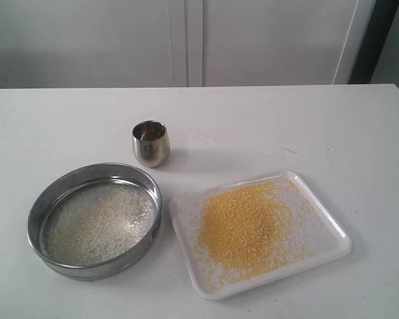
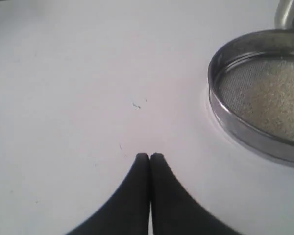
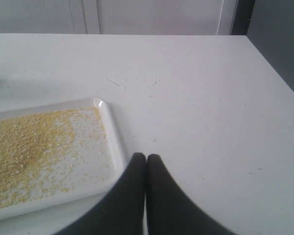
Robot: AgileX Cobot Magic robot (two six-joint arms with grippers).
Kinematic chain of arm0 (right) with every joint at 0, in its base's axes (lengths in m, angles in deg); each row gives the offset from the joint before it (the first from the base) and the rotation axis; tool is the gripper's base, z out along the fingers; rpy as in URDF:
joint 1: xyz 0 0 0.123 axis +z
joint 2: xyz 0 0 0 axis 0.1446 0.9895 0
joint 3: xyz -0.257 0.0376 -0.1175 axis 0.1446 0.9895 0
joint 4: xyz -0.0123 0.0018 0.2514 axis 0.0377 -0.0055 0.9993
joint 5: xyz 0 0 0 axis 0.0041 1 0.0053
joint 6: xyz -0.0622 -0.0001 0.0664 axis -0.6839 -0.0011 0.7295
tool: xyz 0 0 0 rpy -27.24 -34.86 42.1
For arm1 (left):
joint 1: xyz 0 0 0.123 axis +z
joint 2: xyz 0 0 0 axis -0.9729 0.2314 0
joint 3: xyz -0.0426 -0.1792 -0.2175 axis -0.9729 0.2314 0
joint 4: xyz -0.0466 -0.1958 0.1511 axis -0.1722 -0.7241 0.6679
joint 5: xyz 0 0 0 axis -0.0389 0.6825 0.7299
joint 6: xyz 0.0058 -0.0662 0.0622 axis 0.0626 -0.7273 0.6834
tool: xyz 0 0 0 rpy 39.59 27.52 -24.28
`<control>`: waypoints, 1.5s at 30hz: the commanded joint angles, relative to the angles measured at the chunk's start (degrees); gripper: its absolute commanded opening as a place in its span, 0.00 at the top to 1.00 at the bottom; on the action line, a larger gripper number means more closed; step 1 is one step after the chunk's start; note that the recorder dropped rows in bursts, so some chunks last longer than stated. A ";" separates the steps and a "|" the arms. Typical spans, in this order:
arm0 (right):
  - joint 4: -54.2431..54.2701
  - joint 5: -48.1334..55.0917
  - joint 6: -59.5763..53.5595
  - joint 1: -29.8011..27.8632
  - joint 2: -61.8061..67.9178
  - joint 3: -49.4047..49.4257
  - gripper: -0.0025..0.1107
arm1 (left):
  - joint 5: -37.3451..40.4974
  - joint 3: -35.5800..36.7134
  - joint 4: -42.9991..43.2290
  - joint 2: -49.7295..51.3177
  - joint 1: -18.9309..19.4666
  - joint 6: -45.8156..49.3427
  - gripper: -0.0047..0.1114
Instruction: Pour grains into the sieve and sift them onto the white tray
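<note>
The left gripper (image 2: 149, 156), a pair of black curved fingers, is hovering over the bare white table (image 1: 306, 133) with its tips pressed together, gripping nothing. Just beside it, the wide round steel sieve (image 1: 93, 272) with a fine mesh bottom is sitting at 7 o'clock from the small rounded steel cup (image 1: 150, 143). The sieve is holding only the paler whitish grains (image 1: 96, 222).

At 4 o'clock from the cup, the flat rectangular white plastic tray (image 1: 319, 229) is lying close beside the sieve and carrying the fine yellow-orange grains (image 1: 243, 226) in a loose heap, with strays reaching its rim. The right gripper (image 3: 146, 156) is hanging near the tray's corner, also closed and empty.

The sifting is looking finished. The risk now is any careless sweep. A left arm clipping the sieve's rim would be shoving it into the tray and mixing pale grains back in. A right arm nudging the light tray would be scattering the heap over its low rim.
</note>
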 commanded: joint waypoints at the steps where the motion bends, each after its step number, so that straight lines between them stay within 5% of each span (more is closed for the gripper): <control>1: -0.63 -0.83 -0.42 -0.34 -0.34 0.28 0.98 | -0.35 3.02 -0.35 -0.33 0.08 0.09 0.96; 8: -0.63 -0.83 -0.42 -0.34 -0.34 0.28 0.98 | -0.04 3.47 -0.55 -0.33 -0.30 0.09 0.96; 16: -0.63 -0.83 -0.42 -0.34 -0.34 0.28 0.98 | -0.13 3.47 -0.55 -0.33 -6.87 0.09 0.96; 45: -0.63 -0.83 -0.42 -0.34 -0.34 0.28 0.98 | -0.13 3.47 -0.55 -0.33 -6.60 -0.51 0.96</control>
